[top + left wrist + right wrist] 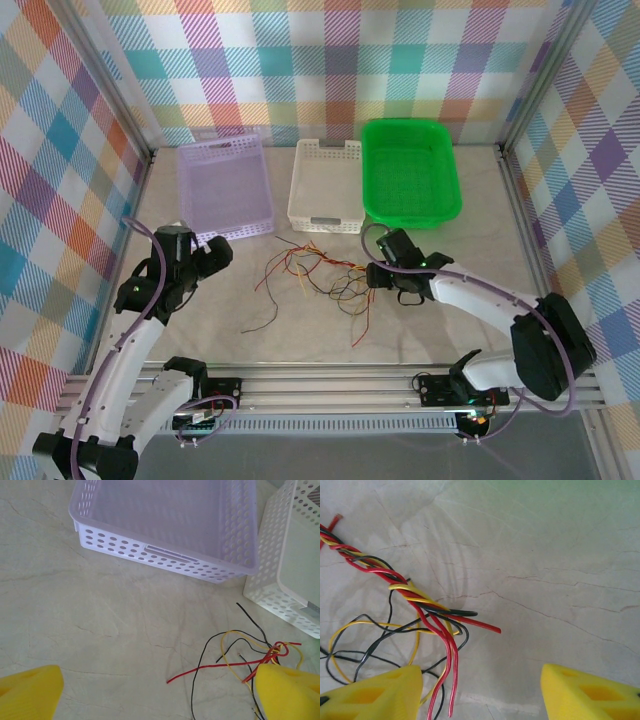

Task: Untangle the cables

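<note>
The cables (315, 275) lie in a loose tangle of red, yellow and black strands on the table's middle. In the right wrist view a twisted braid of them (395, 582) splays into loose ends just ahead of the left yellow finger. My right gripper (392, 275) sits low at the tangle's right edge, open (482, 692), nothing between its fingers. My left gripper (205, 262) hovers left of the tangle, open (160, 700); a red strand end (172, 680) lies on the table well below, and a small red and yellow knot (276, 651) sits farther right.
Three baskets line the back: lilac (225, 188), white (325, 185), green (410, 170). The lilac basket's near wall (165, 560) is just ahead of my left gripper, the white one (287, 590) to its right. Metal frame rails border the table.
</note>
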